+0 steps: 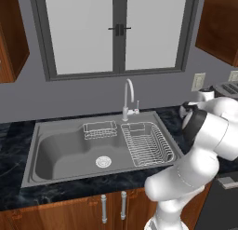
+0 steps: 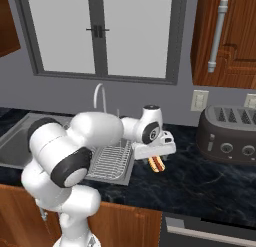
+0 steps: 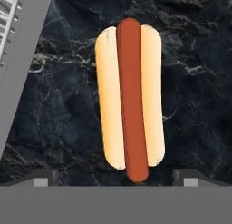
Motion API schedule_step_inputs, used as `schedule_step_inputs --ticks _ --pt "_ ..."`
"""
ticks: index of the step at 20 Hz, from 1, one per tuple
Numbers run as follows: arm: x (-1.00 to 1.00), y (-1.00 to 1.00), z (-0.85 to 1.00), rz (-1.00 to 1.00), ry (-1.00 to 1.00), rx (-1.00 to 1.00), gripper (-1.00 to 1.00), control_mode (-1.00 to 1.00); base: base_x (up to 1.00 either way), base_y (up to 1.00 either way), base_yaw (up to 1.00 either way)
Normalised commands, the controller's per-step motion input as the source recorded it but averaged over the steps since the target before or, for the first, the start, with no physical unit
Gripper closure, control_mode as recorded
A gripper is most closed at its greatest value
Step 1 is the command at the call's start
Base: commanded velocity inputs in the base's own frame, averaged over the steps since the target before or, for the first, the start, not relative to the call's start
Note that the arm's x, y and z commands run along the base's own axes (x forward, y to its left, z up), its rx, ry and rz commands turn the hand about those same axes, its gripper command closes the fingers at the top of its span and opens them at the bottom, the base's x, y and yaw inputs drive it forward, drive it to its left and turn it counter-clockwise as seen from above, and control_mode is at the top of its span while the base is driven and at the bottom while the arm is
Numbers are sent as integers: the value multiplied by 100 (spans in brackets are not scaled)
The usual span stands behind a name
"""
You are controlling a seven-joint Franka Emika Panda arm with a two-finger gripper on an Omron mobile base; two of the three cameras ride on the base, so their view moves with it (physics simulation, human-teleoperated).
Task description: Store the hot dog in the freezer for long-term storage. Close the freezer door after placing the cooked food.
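The hot dog (image 3: 130, 98), a tan bun with a reddish-brown sausage, lies flat on the black marble counter (image 3: 195, 105) just right of the sink. In the right base view the hot dog (image 2: 156, 164) shows directly under my white hand. My gripper (image 3: 115, 178) hovers straight above it, open, with its two dark fingertips (image 3: 44, 177) spread wider than the bun and touching nothing. The gripper (image 2: 156, 157) points down at the counter. The freezer and the freezer door are out of view.
A grey sink (image 1: 60, 154) with a wire dish rack (image 1: 146, 143) and a faucet (image 1: 128, 96) lies left of the hot dog; its rim (image 3: 22, 60) is close. A dark toaster (image 2: 227, 133) stands to the right. Wooden cabinets (image 2: 235, 41) hang above.
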Motion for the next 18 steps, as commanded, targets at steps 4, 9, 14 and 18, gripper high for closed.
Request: schedule_step_inputs --ticks 4,9,14,18 --pt "17 -11 -29 0 9 0 -100 -100 0 0 0" --pt "13 -22 -28 0 9 0 -100 -100 0 0 0" --pt "2 -5 -30 0 5 1 -100 -100 0 0 0" --pt "0 0 -38 0 1 3 -100 -100 0 0 0"
